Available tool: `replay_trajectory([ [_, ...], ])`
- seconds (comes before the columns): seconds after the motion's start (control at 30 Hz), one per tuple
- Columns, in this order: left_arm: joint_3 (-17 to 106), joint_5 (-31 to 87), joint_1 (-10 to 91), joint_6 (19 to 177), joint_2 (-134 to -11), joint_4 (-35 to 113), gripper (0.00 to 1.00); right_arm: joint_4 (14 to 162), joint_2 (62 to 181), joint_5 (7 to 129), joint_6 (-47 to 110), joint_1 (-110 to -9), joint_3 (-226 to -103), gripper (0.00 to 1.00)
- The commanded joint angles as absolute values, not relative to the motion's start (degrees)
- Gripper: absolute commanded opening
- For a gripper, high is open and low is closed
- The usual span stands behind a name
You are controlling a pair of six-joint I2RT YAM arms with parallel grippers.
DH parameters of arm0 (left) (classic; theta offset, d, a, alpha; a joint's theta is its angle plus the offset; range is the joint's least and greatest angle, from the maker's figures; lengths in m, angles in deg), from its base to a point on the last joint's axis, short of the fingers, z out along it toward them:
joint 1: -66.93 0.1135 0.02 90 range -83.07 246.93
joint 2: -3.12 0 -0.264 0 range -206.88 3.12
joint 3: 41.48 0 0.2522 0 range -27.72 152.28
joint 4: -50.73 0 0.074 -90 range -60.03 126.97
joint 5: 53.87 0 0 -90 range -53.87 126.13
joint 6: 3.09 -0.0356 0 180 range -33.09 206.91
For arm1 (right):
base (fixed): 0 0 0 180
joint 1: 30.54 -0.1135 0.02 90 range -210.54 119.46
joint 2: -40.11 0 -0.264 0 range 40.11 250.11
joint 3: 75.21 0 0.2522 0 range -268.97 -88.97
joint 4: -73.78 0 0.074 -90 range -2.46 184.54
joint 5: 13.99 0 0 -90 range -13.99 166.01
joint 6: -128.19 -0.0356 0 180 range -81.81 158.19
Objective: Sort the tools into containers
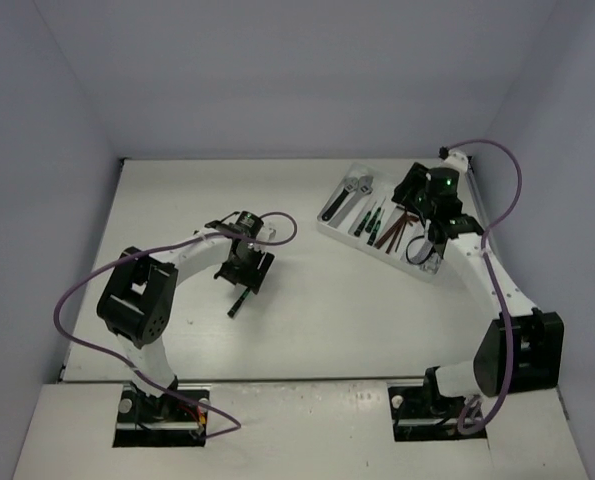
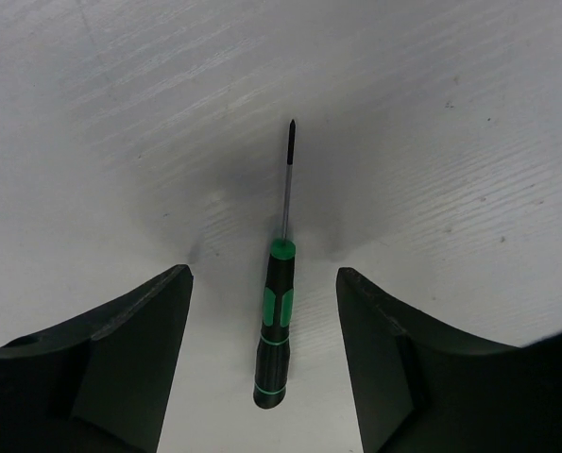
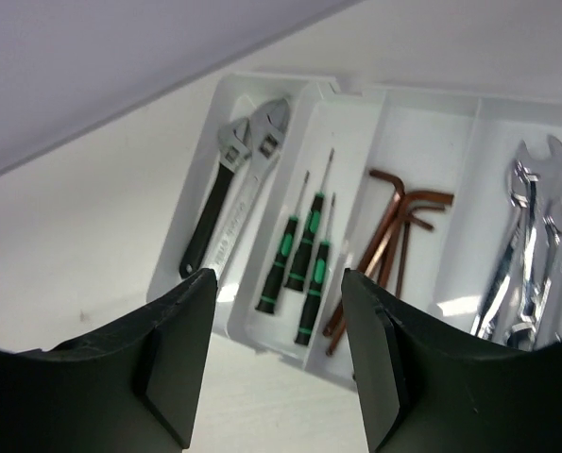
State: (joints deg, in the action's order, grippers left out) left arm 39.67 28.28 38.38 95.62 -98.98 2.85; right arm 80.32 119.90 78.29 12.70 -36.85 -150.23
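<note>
A green-and-black screwdriver (image 2: 276,321) lies on the table between the fingers of my open left gripper (image 2: 264,326), untouched; it also shows in the top view (image 1: 239,300) below the left gripper (image 1: 245,272). The white tray (image 1: 339,232) sits at the back right. In the right wrist view the tray (image 3: 197,203) holds two adjustable wrenches (image 3: 226,203), three screwdrivers (image 3: 304,255), reddish-brown hex keys (image 3: 389,241) and silver open-end wrenches (image 3: 521,255), each kind in its own compartment. My right gripper (image 3: 279,330) is open and empty, above the tray.
Blue-grey walls enclose the table on the left, back and right. The right arm (image 1: 477,270) and its purple cable arc over the tray's right end. The left arm's cable (image 1: 277,225) loops behind its wrist.
</note>
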Motion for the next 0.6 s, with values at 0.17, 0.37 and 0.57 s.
replay_trajectory([
  [0.17, 38.45, 26.84, 38.06, 99.64, -99.34, 3.24, 0.28, 82.53, 110.85, 76.53, 10.84, -36.43, -140.65, 0.53],
  [0.37, 42.52, 25.45, 37.84, 100.29, -96.0, 3.51, 0.0, 82.62, 107.9, 71.01, 12.13, -36.71, -139.46, 0.58],
  [0.57, 48.41, 17.66, 37.86, 106.3, -89.08, 10.05, 0.0, 81.72, 106.15, 63.51, 15.55, -40.38, -138.54, 0.63],
])
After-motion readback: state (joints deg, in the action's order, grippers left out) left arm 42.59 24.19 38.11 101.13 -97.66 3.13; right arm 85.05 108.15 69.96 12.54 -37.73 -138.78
